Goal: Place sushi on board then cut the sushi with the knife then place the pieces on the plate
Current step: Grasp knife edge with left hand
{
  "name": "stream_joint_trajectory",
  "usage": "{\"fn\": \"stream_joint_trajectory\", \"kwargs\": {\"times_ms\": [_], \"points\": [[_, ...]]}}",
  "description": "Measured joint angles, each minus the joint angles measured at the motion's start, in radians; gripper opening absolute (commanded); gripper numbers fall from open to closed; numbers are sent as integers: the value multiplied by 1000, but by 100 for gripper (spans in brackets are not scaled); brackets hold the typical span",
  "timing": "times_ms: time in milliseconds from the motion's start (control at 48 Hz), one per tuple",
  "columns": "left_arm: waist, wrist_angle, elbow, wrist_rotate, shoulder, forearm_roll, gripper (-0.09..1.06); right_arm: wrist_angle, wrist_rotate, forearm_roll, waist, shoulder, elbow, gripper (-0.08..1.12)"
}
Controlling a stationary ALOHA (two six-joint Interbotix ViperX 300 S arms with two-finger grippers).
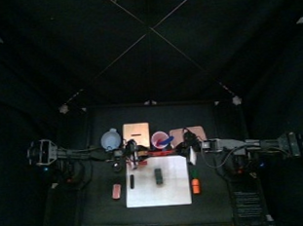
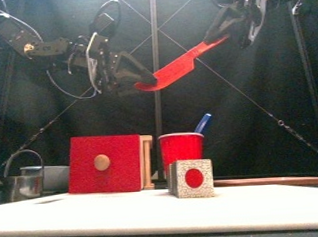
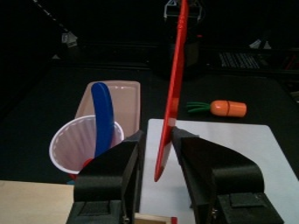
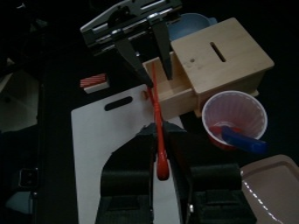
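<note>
**Knife passed between the arms over the waiting sushi**

Nearest the table's front edge, the sushi (image 2: 193, 177) stands on the white board (image 4: 100, 131), its red-centred end facing forward. The first step therefore looks done. Just behind it are the wooden box (image 2: 108, 163) with its red drawer front and the red cup (image 2: 184, 149), which holds the blue knife (image 2: 202, 122). The pink plate (image 3: 126, 96) lies beside the cup, with nothing on it.

High above all this, the red knife (image 2: 186, 61) hangs slanted in the air with an arm at each end. The left end effector (image 3: 166, 144) is pinched on its lower end, and the right end effector (image 4: 162, 175) appears clamped on the upper end.

This looks like a handover ahead of the cutting step. Next, one end effector should let go. The other then has to lower the blade squarely across the roll, pressing at a seam between blocks so the sushi does not skid off the board.
</note>
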Motion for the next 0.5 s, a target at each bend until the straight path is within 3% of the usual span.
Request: {"fn": "stream_joint_trajectory", "kwargs": {"times_ms": [125, 375, 500], "points": [[0, 23, -2, 0, 0, 2, 69, -2, 0, 2, -2, 0, 5, 48], [-2, 49, -3, 5, -8, 5, 44, -14, -2, 3, 0, -2, 14, 48], [-3, 52, -3, 3, -9, 9, 37, -15, -2, 3, 0, -5, 25, 48]]}}
